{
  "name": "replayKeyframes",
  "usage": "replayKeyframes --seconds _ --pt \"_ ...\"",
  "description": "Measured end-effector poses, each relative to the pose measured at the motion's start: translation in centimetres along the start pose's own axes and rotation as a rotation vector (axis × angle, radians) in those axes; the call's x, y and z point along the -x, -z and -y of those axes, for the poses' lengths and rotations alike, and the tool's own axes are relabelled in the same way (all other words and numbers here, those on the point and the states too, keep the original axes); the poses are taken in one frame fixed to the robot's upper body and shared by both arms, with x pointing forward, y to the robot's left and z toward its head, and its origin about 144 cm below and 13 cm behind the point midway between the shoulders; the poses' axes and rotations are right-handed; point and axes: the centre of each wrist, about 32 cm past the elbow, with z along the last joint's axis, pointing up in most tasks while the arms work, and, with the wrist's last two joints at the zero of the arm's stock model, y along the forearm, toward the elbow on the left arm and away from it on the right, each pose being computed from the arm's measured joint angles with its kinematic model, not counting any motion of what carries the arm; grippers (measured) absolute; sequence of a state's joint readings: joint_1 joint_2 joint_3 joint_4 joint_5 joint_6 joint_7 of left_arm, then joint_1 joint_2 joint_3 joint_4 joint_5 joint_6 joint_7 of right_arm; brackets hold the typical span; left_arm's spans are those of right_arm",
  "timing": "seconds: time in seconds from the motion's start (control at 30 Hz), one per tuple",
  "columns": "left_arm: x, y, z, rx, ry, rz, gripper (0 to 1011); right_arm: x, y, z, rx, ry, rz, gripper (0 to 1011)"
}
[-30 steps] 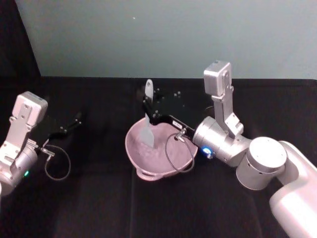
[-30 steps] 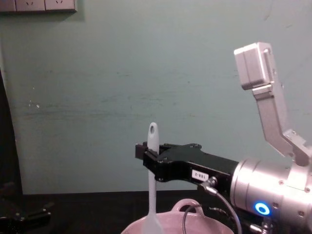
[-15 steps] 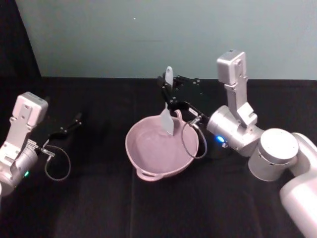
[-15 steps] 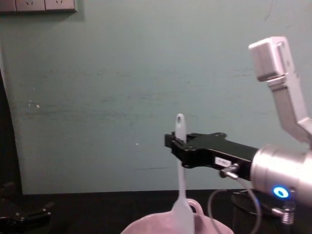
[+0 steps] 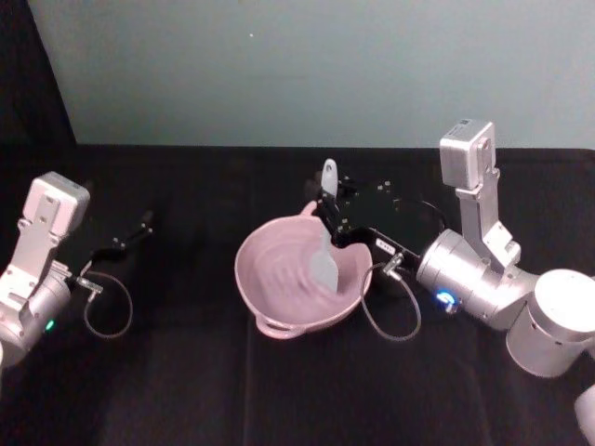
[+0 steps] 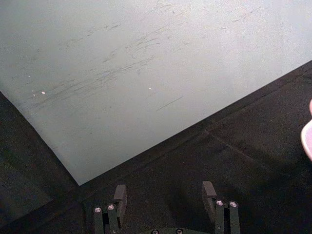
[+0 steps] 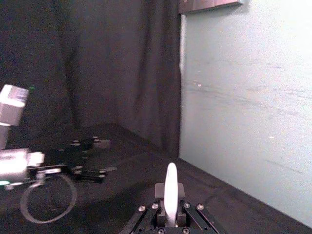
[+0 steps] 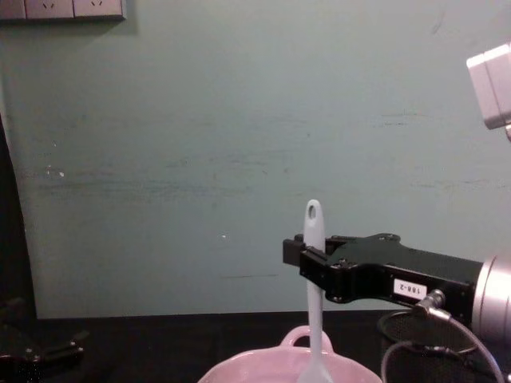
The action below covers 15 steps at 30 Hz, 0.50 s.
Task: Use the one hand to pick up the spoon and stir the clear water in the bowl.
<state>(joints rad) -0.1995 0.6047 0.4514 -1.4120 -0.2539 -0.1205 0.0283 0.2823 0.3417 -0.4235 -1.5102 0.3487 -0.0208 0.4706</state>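
A bench (image 5: 186, 390) draped in black cloth is seen, backed by a pale green wall (image 5: 279, 74) marked with faint scuffs. A black curtain (image 7: 97, 63) hangs beside the wall, and white socket plates (image 8: 72, 8) are set high on it. The pink bowl (image 5: 249, 283) is placed about the middle of the bench, its loop handle turned toward the near edge. Faint ripples of the water (image 5: 288, 274) can be made out inside it.

The right claw (image 5: 330, 212) is reached in from the right edge, level above the bowl's far right rim. Its fingers are clamped on the handle of the white spoon (image 5: 325, 255), somewhat below the oval hole. The spoon is held nearly upright, with its flat head lowered inside the bowl; how deep it sits in the water cannot be told.

The left claw (image 6: 165, 191) is parked low near the left edge, well apart from the bowl. Its fingers are spread apart, and nothing is held between them.
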Motion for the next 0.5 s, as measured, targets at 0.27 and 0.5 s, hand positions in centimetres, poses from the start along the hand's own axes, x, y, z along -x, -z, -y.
replayKeyframes --seconds 0.27,0.5 --pt "0.0 0.0 0.0 0.000 0.000 0.000 1011 2.1 0.1 -0.3 0.006 -0.073 -0.049 117" --pt "0.0 0.0 0.0 0.000 0.000 0.000 1011 3.3 1.1 -2.6 0.004 -0.077 -0.067 117"
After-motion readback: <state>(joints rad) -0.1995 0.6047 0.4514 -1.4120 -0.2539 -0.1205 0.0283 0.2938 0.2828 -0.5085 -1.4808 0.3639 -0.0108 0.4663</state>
